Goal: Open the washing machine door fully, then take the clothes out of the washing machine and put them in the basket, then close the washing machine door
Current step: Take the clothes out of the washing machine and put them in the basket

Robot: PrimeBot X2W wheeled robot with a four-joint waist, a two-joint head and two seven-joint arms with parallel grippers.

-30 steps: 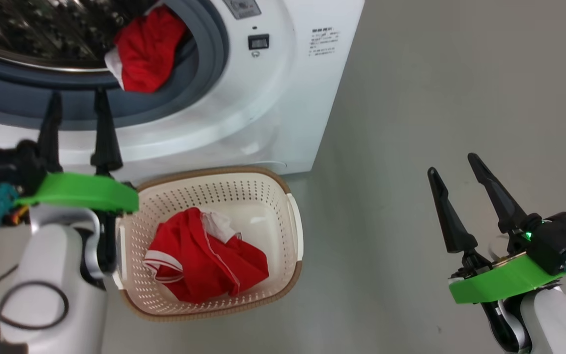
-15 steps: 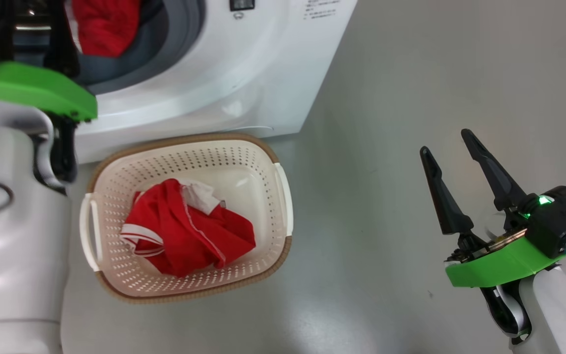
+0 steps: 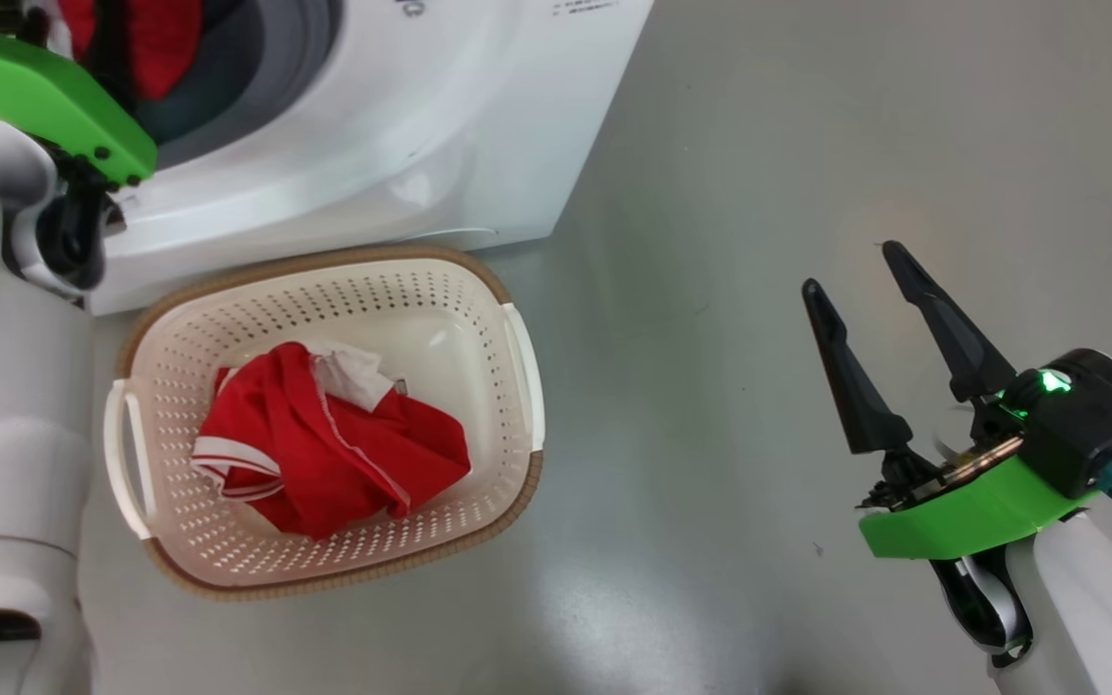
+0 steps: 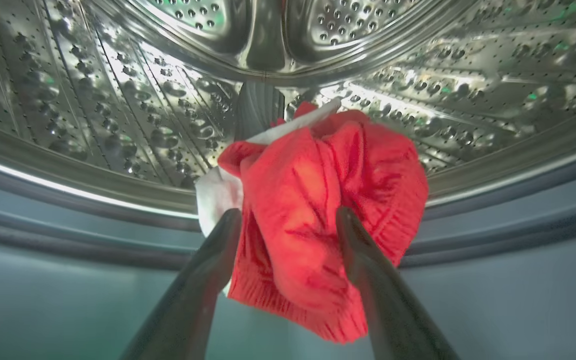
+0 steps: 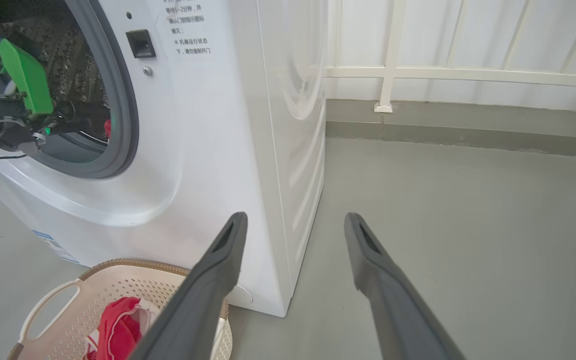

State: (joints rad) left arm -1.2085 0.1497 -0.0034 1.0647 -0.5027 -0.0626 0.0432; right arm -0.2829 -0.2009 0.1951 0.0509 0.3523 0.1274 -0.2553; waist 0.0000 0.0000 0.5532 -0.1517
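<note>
In the head view the washing machine stands at 11 o'clock, and its round opening is uncovered. The basket sits on the grey floor at 8 o'clock, just beside the lower front of the machine. One red garment with white trim lies crumpled inside the basket, more to its 9 o'clock side.

The left arm reaches into the opening at the upper left corner of this view. In the left wrist view the left gripper has its two dark fingers wide apart. A second red garment lies between them, at the lip of the steel drum, and hangs down over the grey-blue rubber ring. A white part of it shows at 9 o'clock. The fingers stand on both sides of the cloth but do not pinch it. I cannot tell if they touch it.

The right gripper is at 4 o'clock in the head view, well apart from the basket and above bare floor. Its fingers are spread wide and hold nothing. In the right wrist view they point towards the corner of the machine, with a white railing at 1 o'clock.
</note>
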